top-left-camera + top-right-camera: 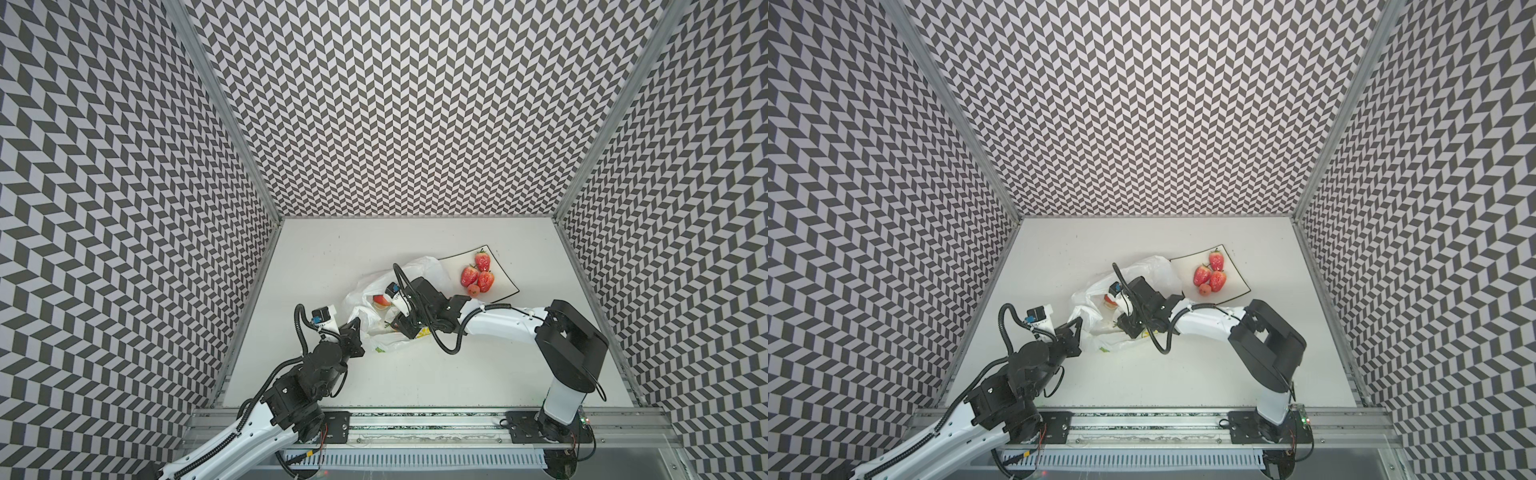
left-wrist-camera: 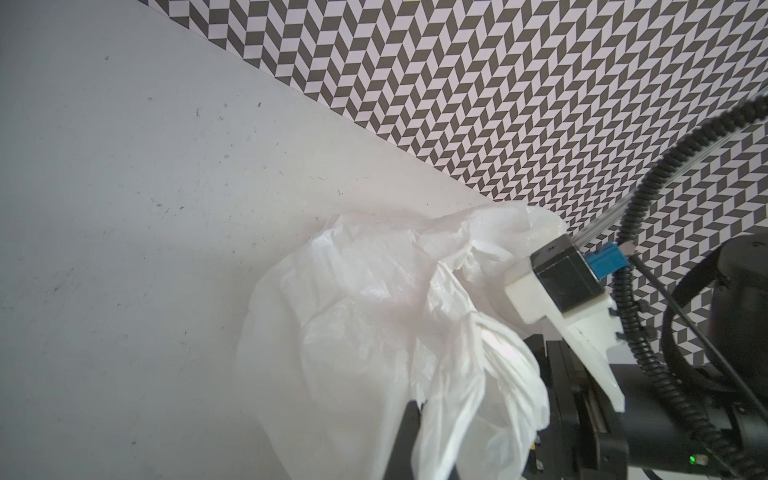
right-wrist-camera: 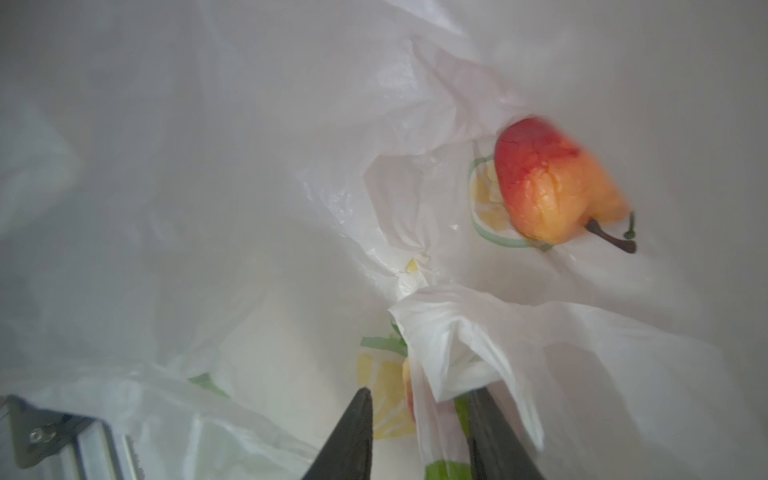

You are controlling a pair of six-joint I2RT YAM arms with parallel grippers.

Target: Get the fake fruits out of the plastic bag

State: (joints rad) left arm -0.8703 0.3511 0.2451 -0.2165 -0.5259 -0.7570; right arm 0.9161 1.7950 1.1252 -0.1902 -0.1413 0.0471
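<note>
Fishing step: left gripper (image 1: 355,328) clenched on the thin translucent white plastic bag (image 1: 428,270); right gripper (image 3: 422,392), jaws parted, poised inside; glossy red-yellow peach-like fruit (image 3: 557,187) lies ahead; next, straddle it without pinching film.

No words or numbers can be read anywhere; the plastic bag (image 3: 249,166) bears only fruit pictures (image 3: 488,208).
</note>
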